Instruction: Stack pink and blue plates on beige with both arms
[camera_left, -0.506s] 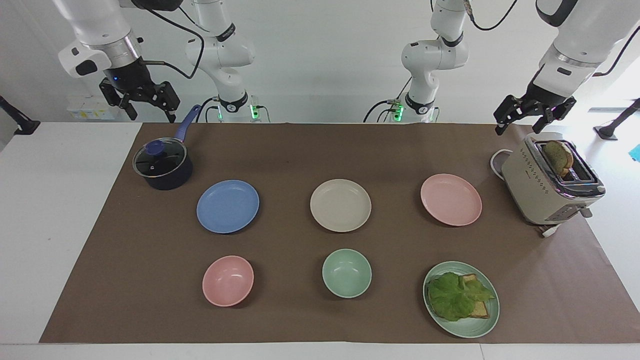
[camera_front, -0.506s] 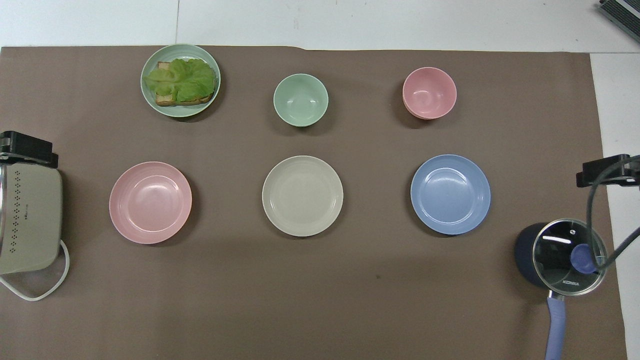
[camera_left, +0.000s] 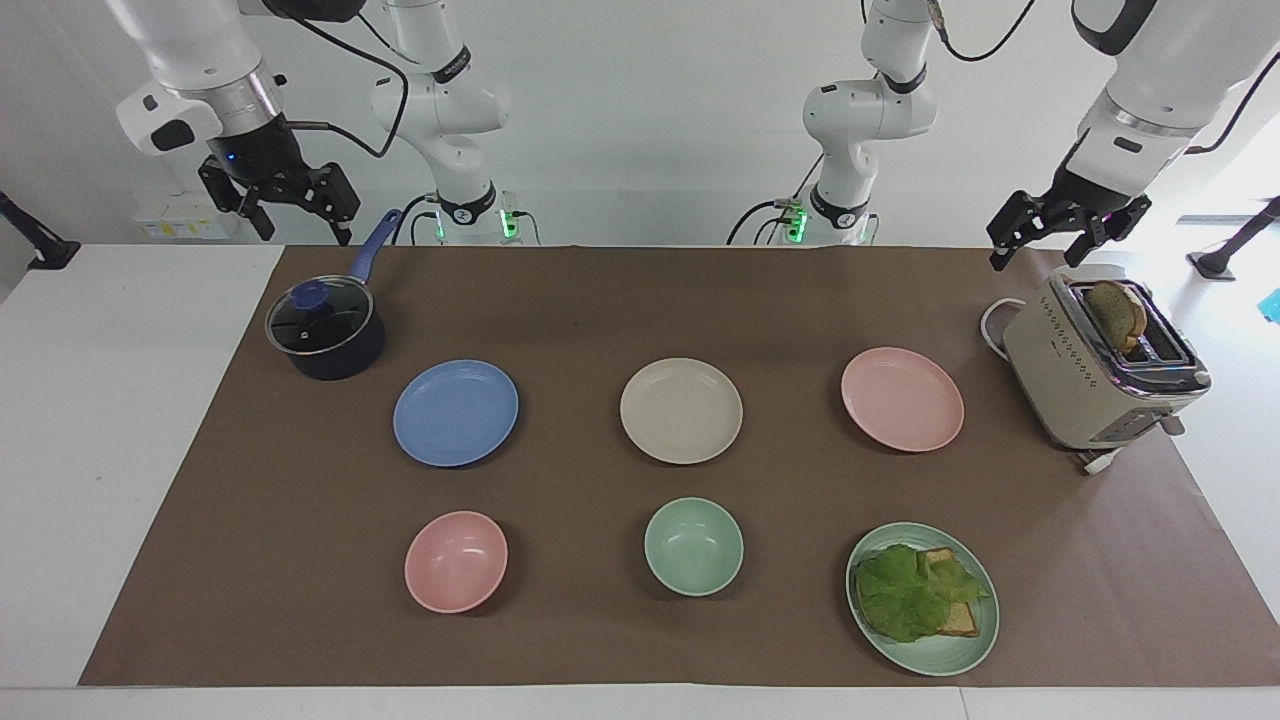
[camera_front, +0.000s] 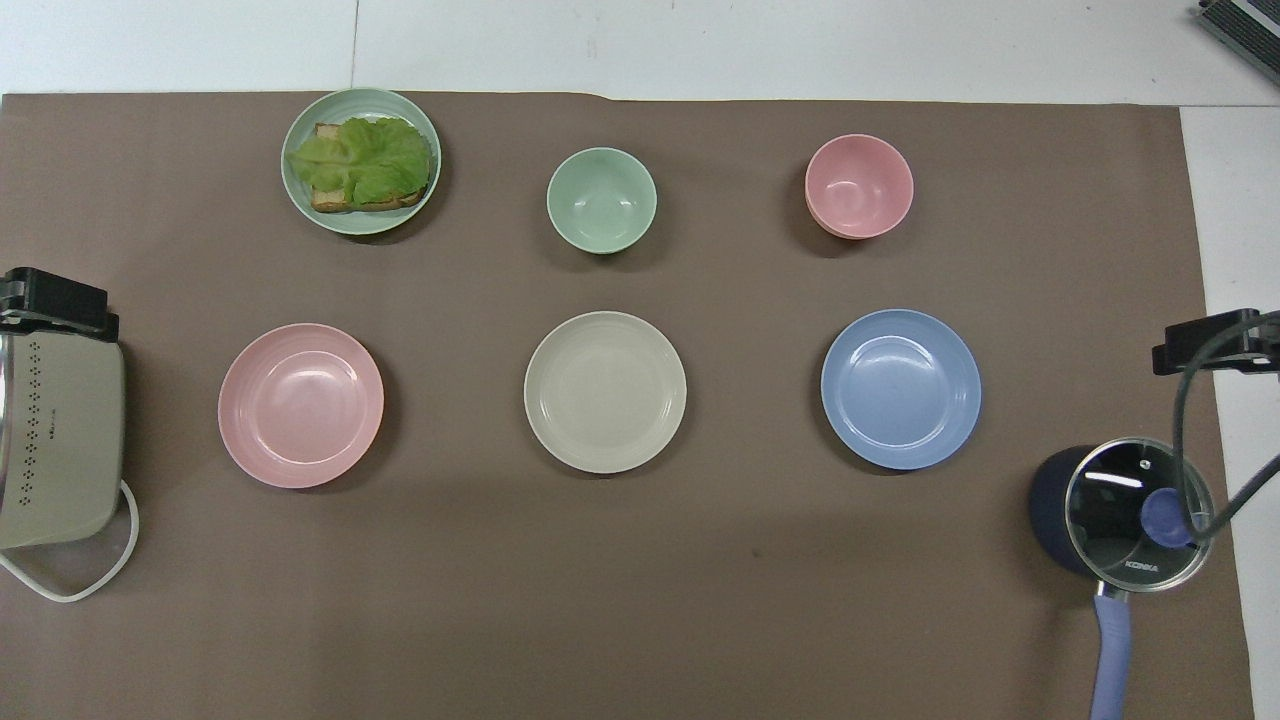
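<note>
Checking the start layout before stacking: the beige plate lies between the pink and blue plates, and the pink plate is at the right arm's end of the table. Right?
One thing is wrong. The beige plate does lie between them, but the pink plate is toward the left arm's end, beside the toaster; the blue plate is toward the right arm's end. The facing view shows it.

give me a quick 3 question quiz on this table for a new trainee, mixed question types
1. True or false: the pink plate already sits on the beige plate.
2. Multiple choice: what lies on the mint-green plate? A) bread with lettuce B) a spoon C) nothing
3. Fill in: the right gripper hangs open above the table edge by the ____.

Key
1. False: it lies apart, toward the left arm's end, and the blue plate lies toward the right arm's end.
2. A
3. pot; the left gripper hangs open above the toaster.
</note>
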